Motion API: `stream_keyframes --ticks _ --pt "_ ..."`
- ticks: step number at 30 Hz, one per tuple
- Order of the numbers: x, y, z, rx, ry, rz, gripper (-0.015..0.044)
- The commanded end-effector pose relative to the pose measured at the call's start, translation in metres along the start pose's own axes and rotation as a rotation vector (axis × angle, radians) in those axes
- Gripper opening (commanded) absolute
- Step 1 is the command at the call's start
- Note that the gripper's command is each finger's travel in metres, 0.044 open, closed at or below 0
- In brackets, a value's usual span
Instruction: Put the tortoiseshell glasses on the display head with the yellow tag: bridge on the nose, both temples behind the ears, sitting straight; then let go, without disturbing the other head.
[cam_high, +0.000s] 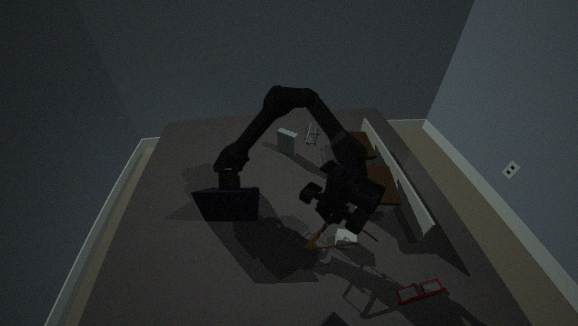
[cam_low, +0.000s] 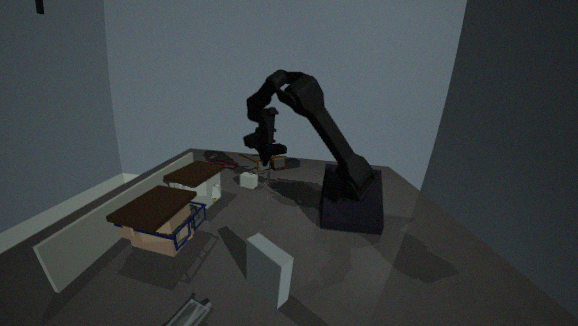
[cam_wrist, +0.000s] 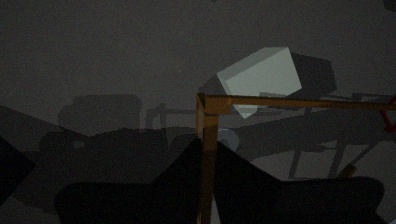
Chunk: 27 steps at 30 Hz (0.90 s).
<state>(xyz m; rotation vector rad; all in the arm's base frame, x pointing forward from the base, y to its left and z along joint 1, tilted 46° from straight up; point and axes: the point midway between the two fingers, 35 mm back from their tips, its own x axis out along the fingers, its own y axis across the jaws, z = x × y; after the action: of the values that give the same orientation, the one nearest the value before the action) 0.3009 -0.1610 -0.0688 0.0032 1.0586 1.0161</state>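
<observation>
My gripper (cam_high: 334, 223) (cam_low: 264, 163) (cam_wrist: 203, 144) is shut on the tortoiseshell glasses (cam_high: 317, 236) (cam_low: 278, 161) (cam_wrist: 207, 130) and holds them by the frame, just above the table. One temple (cam_wrist: 305, 102) sticks out to the right in the wrist view. The glasses hang beside a small white cube (cam_high: 345, 235) (cam_low: 248, 179) (cam_wrist: 261, 74). Two brown-topped display heads stand by the low wall. The farther, white head (cam_low: 196, 176) has a small yellow mark at its front corner. The nearer, tan head (cam_low: 150, 212) wears blue glasses (cam_low: 186, 231). In the top view my arm hides most of both heads (cam_high: 386, 181).
A low white wall (cam_high: 403, 181) (cam_low: 75, 245) runs behind the heads. A white upright box (cam_high: 286, 141) (cam_low: 268, 270) stands mid-table. Red glasses (cam_high: 421, 291) lie near the far end. A metal object (cam_high: 311, 134) (cam_low: 192, 312) lies by the table edge.
</observation>
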Motion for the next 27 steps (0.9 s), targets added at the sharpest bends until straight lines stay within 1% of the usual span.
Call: stream_keyframes --ticks 1,5,27 --pt "0.029 0.003 0.000 0.006 -0.005 0.015 0.0000" --pt "0.042 0.004 0.000 0.006 -0.006 0.015 0.0000" --pt "0.042 0.012 0.007 0.006 -0.006 0.016 0.0000"
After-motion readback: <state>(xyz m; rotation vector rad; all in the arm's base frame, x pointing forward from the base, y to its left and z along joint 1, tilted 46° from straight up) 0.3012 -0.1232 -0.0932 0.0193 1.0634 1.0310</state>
